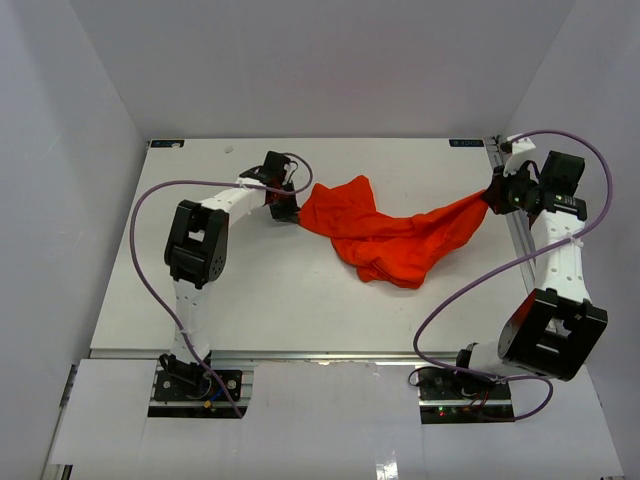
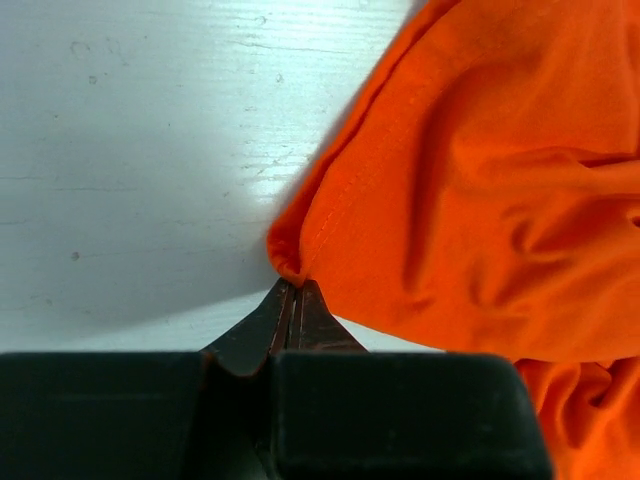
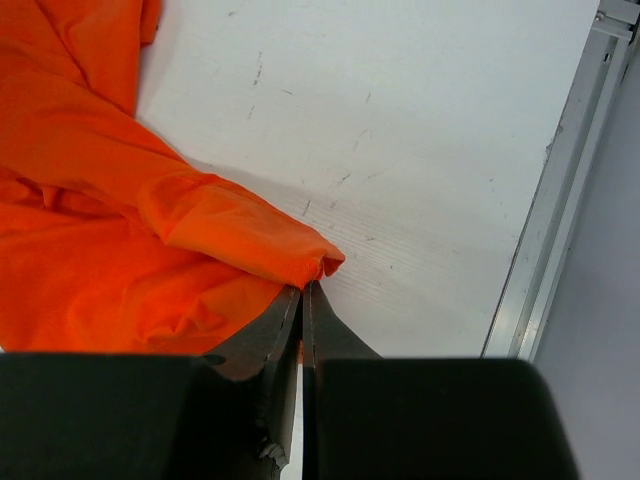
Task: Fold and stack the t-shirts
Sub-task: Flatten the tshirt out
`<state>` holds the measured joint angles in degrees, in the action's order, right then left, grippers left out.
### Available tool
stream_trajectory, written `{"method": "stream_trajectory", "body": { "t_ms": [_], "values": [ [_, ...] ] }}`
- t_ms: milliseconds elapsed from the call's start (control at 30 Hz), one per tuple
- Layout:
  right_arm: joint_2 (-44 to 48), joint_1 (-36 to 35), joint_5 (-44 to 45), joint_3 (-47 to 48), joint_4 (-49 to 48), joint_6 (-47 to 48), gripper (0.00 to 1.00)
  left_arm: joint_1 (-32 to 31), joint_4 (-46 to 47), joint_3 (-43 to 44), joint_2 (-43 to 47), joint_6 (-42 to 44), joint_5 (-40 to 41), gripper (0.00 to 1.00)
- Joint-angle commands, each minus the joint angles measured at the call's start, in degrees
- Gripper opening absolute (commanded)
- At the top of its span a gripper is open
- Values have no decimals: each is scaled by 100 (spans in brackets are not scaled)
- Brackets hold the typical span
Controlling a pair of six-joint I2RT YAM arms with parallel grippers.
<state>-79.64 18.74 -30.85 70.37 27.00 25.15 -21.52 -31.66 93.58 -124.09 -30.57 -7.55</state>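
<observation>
One crumpled orange-red t-shirt (image 1: 385,236) lies across the middle of the white table, stretched between both arms. At the shirt's left edge my left gripper (image 1: 293,213) is shut on a hemmed corner of the fabric; the wrist view shows the jaws pinched together under that corner (image 2: 292,283). Over by the table's right rail, my right gripper (image 1: 489,197) is shut on the other end, where a folded tip of t-shirt (image 3: 250,235) meets the closed jaws (image 3: 304,287). That end rises off the table toward the right gripper.
A metal rail (image 1: 512,225) runs along the table's right edge, close to the right gripper, also visible in the right wrist view (image 3: 560,200). Purple cables (image 1: 150,200) loop from both arms. White walls enclose the table (image 1: 250,300) on three sides.
</observation>
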Motion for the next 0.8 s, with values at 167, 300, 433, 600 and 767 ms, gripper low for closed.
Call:
{"method": "stream_trajectory", "body": {
  "t_ms": [167, 300, 433, 600, 767],
  "values": [
    [238, 33, -158, 56, -81, 149, 6, 16, 46, 213, 1317, -125, 245, 8],
    [238, 33, -176, 82, -72, 148, 6, 60, 37, 134, 1756, -169, 272, 8],
    [229, 33, -176, 240, -72, 271, 6, 148, 37, 230, 2082, -213, 333, 8],
    [63, 68, -184, 871, -134, 561, 6, 551, -15, 678, 2416, -222, 368, 8],
    [-157, 77, -447, 1461, -143, 799, 6, 982, -121, 1363, 2627, -266, 254, 8]
  ]
}}
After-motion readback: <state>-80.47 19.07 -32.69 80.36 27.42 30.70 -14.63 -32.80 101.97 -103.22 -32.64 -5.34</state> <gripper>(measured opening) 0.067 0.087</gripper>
